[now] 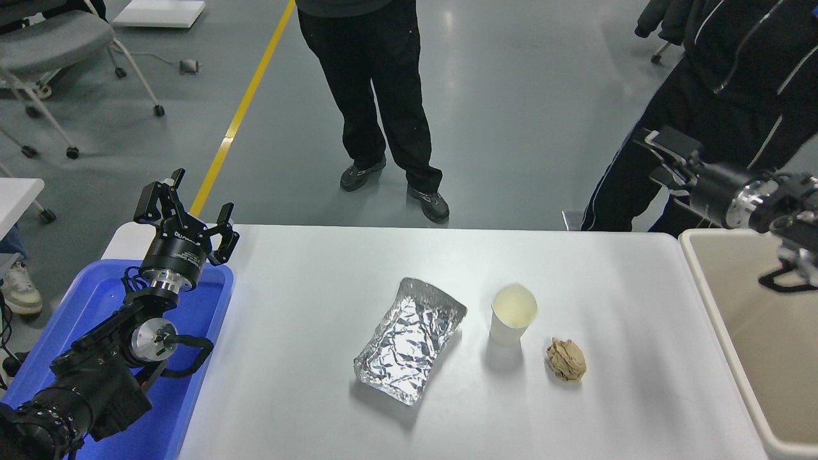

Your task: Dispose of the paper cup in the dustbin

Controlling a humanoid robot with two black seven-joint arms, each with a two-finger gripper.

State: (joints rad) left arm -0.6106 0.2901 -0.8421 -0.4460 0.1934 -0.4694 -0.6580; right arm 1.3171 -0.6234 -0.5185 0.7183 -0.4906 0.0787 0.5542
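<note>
The white paper cup (512,314) stands upright on the white table (307,287), right of the middle, its cream inside showing. The beige dustbin (703,282) stands off the table's right edge, partly cut off by the picture. My right gripper (662,157) is raised at the far right, above the table's far right corner, and points left. Its fingers stand apart and it holds nothing. It is well apart from the cup, up and to the right of it. My left gripper (186,208) is parked open at the left.
A crinkled silver foil packet (409,339) lies just left of the cup. A crumpled brown paper ball (566,359) lies to the cup's lower right. A blue plastic tray (96,300) sits under the left arm. Two people in dark trousers (377,96) stand at the far side.
</note>
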